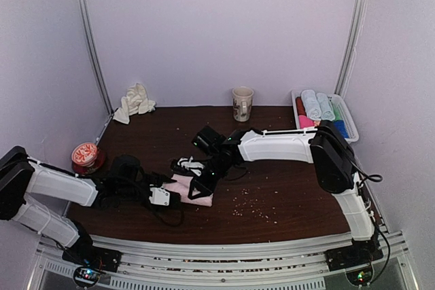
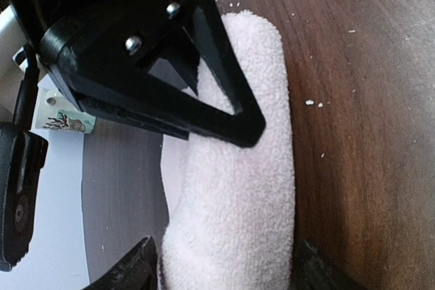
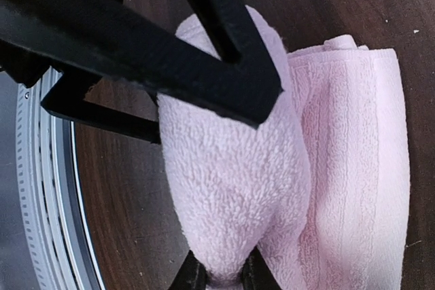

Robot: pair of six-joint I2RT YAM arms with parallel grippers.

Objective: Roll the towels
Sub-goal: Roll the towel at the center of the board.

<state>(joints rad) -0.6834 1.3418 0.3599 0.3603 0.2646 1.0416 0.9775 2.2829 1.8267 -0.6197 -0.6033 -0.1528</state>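
While the half-rolled pink towel (image 1: 195,192) lies near the middle of the bench's (image 1: 292,168) front edge, the right gripper (image 3: 222,278) pinches its roll and the left gripper (image 2: 224,269) straddles it, jaws wide.

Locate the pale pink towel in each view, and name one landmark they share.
Top external: pale pink towel sits low, just left of centre.
Left wrist: pale pink towel runs up the middle as a roll.
Right wrist: pale pink towel fills the centre and right.
Shared landmark: the dark wooden table under it.
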